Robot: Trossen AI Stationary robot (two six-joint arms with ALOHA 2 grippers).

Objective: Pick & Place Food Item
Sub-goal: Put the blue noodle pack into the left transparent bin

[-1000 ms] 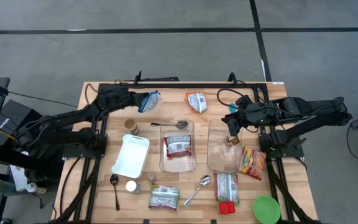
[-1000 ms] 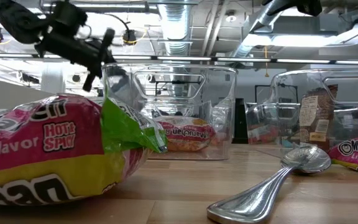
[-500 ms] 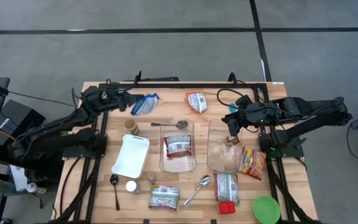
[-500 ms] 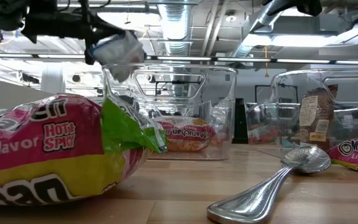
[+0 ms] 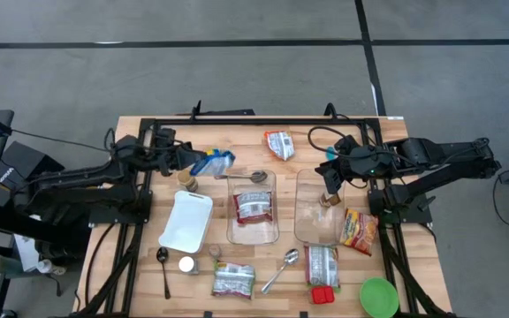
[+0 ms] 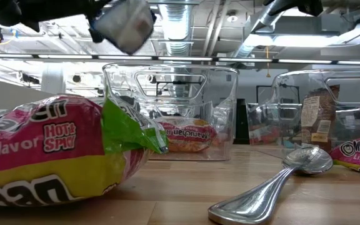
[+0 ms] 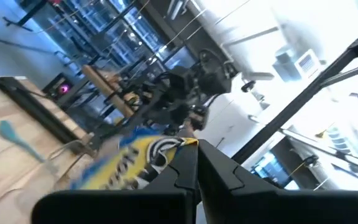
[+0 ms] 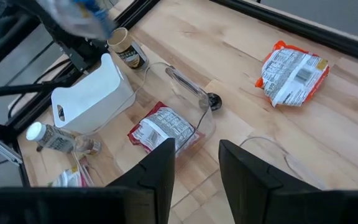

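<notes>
Two left fingers point(image 5: 186, 159) tight on blue packet point(image 5: 212, 162).

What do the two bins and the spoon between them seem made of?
Left bin and right bin: clear glossy plastic, probably; the table and a packet show through the walls. Spoon: polished metal, apparently steel; its bowl mirrors the ceiling lights in the low view.

a blue, white and yellow food packet point(image 5: 212, 162) hangs in the air, pinched at one end by the left gripper point(image 5: 186, 157) and tilted, above the table's far left part, just beside a small brown jar point(image 5: 186, 179) and near the far end of the left clear bin point(image 5: 274, 181).
</notes>
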